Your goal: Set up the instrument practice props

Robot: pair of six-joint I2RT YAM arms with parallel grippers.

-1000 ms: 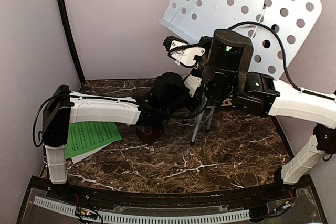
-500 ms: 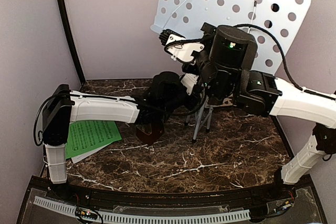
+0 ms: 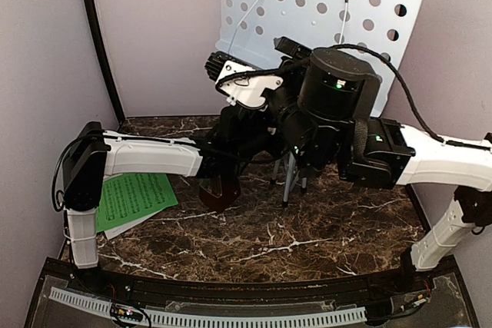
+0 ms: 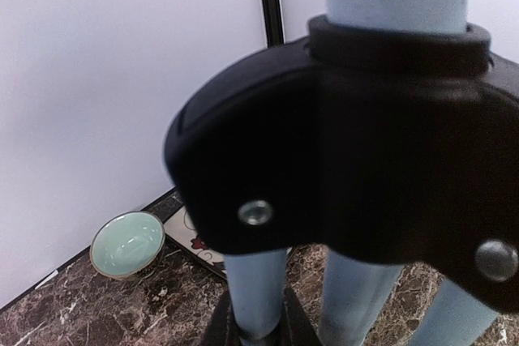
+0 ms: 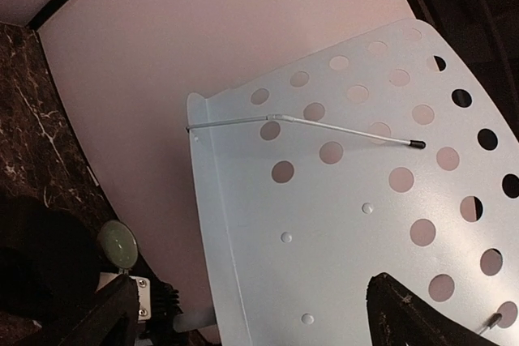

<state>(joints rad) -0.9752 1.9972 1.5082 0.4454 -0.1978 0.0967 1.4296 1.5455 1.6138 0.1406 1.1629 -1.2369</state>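
Music-stand desk (image 3: 315,17), white and punched with round holes, fills the upper back of the overhead view, tilted, with two thin wire page-holders lying across its face. Right claw (image 5: 250,297) is spread wide just in front of the desk's lower part and holds nothing. From its wrist camera the desk's face lies between and beyond the two dark fingertips; whether either tip touches it I cannot tell.

Below, a black hub (image 4: 365,160) gathers the pale tripod legs (image 3: 288,186), which stand on the dark marbled table (image 3: 323,236) under the right arm. Left claw (image 4: 258,331) is nearly closed, pinched on one pale leg just under the hub.

Green and white music sheets (image 3: 134,197) lie flat at the table's left, well apart from both claws. Dark red-brown metronome (image 3: 219,190) sits between the sheets and the legs, near the left claw. Small pale-green bowl (image 4: 126,242) rests by the wall, just beside a flower-patterned tile (image 4: 195,241).
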